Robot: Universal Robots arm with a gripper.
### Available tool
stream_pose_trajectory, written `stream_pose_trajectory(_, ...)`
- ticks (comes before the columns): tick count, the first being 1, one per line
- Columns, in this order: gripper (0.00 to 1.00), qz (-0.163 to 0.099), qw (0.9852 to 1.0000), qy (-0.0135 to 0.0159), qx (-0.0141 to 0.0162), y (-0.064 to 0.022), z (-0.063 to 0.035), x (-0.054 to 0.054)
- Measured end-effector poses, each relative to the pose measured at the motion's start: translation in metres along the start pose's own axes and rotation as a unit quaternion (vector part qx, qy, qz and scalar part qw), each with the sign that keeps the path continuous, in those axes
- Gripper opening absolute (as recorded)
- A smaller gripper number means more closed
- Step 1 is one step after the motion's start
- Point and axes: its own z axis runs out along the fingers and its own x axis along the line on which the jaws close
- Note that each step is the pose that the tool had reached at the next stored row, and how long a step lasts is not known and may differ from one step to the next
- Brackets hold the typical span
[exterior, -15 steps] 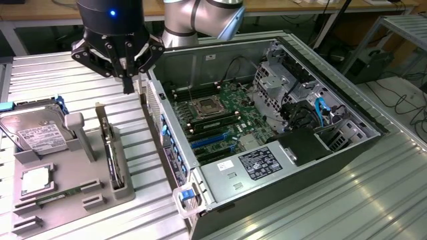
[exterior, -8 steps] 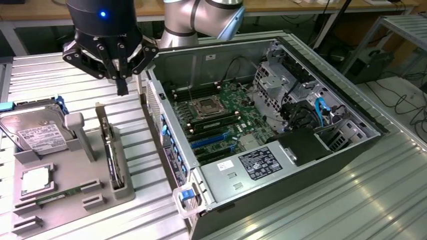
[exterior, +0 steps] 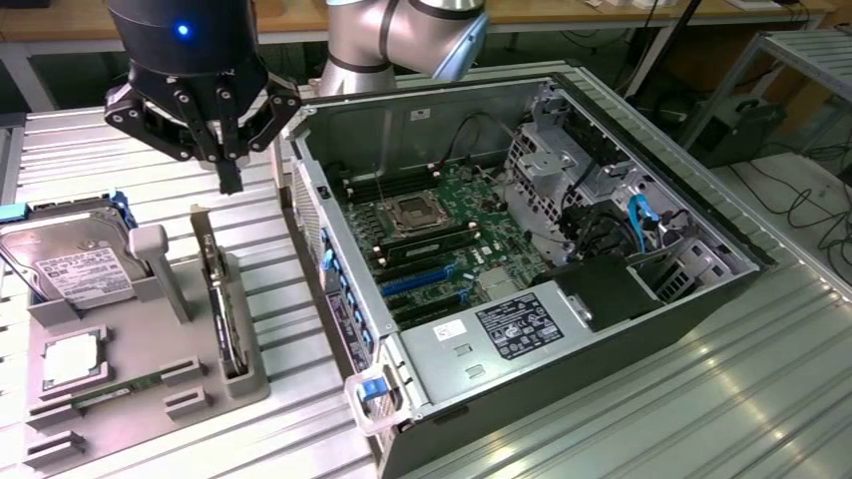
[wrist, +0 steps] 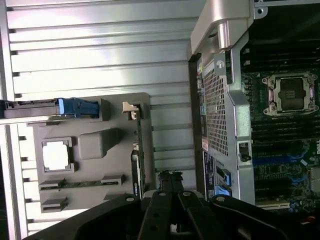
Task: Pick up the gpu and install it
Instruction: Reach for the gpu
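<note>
The gpu [exterior: 221, 299] stands on its long edge in a slot of the grey holder [exterior: 174, 339], its silver bracket end toward the back. In the wrist view the gpu [wrist: 140, 150] shows edge-on as a thin green and black strip. My gripper [exterior: 229, 182] hangs a short way above the card's back end, fingers together and holding nothing. The dark fingertips [wrist: 169, 181] sit just off the card's end in the wrist view. The open computer case [exterior: 399, 120] lies to the exterior view's right, with blue expansion slots [exterior: 419, 281] on its motherboard.
The holder also carries a silver hard drive [exterior: 67, 264] with blue clips, a processor chip [exterior: 70, 361] and a narrow memory stick [exterior: 118, 391]. The case's perforated rear wall [wrist: 216, 107] stands close beside the holder. Ribbed metal table [exterior: 745, 399] surrounds everything.
</note>
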Motion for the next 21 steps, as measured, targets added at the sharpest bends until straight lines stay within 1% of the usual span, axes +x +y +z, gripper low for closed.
stream_pose_trajectory(6,0.11,-0.005,1.0000,0.0002,-0.0001,-0.0008,-0.0003,0.010)
stream_pose_trajectory(15,0.11,-0.009,1.0000,0.0004,-0.0002,-0.0018,-0.0005,0.020)
stream_pose_trajectory(21,0.11,-0.013,0.9999,0.0006,-0.0003,-0.0027,-0.0008,0.029)
